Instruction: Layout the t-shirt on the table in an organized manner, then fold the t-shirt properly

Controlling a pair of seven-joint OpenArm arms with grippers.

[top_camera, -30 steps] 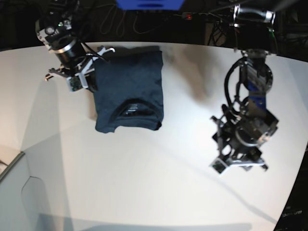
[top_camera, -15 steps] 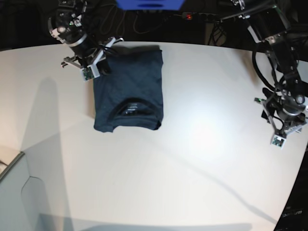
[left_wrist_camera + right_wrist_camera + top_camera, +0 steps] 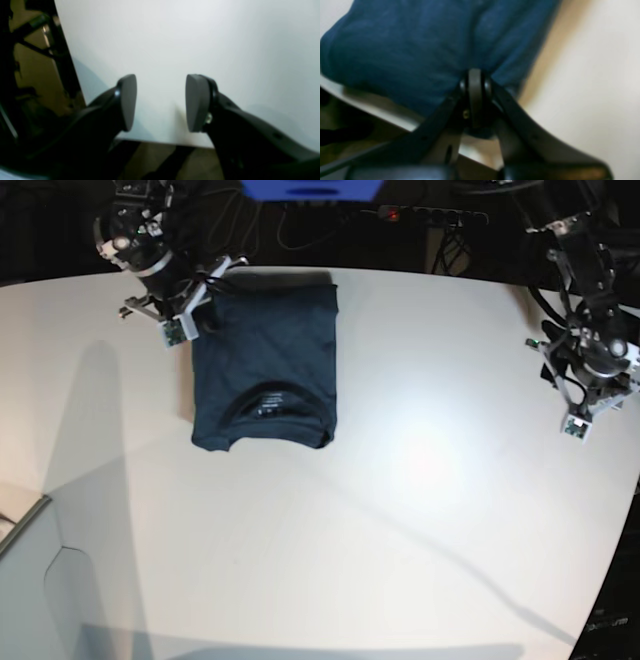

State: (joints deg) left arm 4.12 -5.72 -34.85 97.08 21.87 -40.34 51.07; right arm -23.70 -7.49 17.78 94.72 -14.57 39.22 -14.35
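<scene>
- The t-shirt [image 3: 265, 370] is seen folded into a compact rectangle, looks fully folded.
- Far corner is pressed down by right gripper [image 3: 475, 82], jaws closed; blurry view.
- Left gripper [image 3: 161, 102] is held agape, empty, over the table [image 3: 400, 560] edge.
- Final fold prob. done.

T-shirt [image 3: 265, 360]: dark navy blue, plain and unpatterned in the base view; a brighter mid-blue with faint mottling in the right wrist view [image 3: 420, 50]. Table [image 3: 400, 510]: matte white, plain, crossed by soft grey shadows. Left end effector [image 3: 161, 102]: black arms, dark grey pads [image 3: 196, 102]. Right end effector [image 3: 475, 87]: black. Box corner [image 3: 30, 590]: grey-white. Background beyond the table: black, with 1 blue panel [image 3: 310, 188].
</scene>
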